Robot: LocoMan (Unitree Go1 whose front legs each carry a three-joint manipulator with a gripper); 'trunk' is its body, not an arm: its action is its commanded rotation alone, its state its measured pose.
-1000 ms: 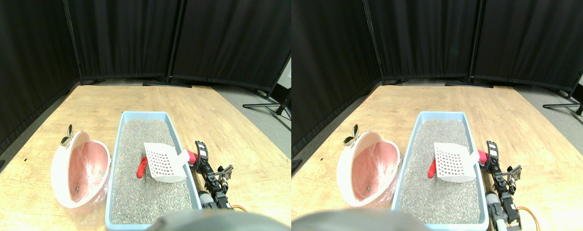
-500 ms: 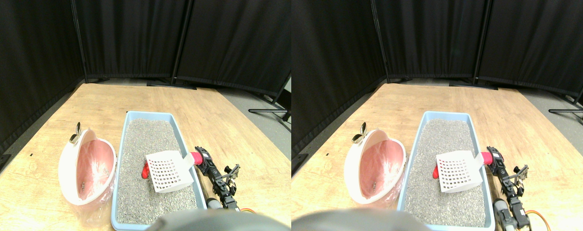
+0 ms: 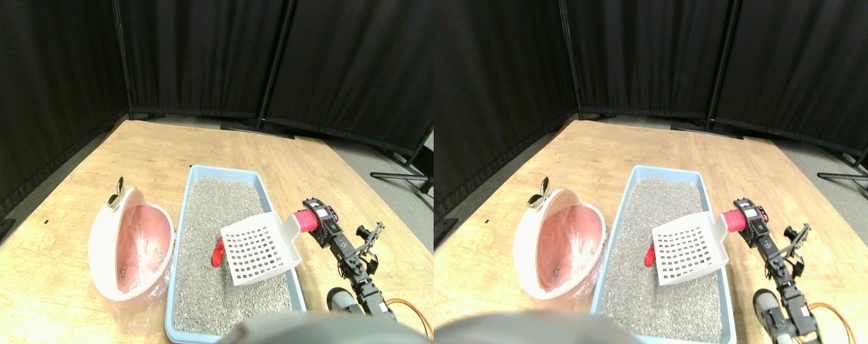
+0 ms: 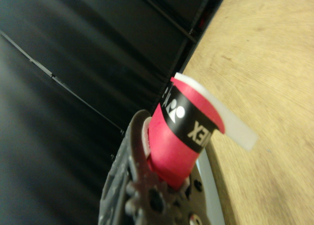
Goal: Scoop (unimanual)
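This looks like a robotics lab or test bay, staged rather than lived in. Black curtain panels [image 3: 276, 64] on dark upright poles stand behind the pale wooden surface [image 3: 190, 147], closing it off on its far side and its left. A grey floor [image 3: 376, 161] shows to the right of the surface, and on it, near the surface's far right corner, rest the legs of a black stand [image 3: 405, 172]. An orange cable [image 3: 408, 308] trails over the surface's near right part.

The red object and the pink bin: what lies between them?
In the stereo pair view, grey litter and the blue tray's wall separate the red object from the pink bin.
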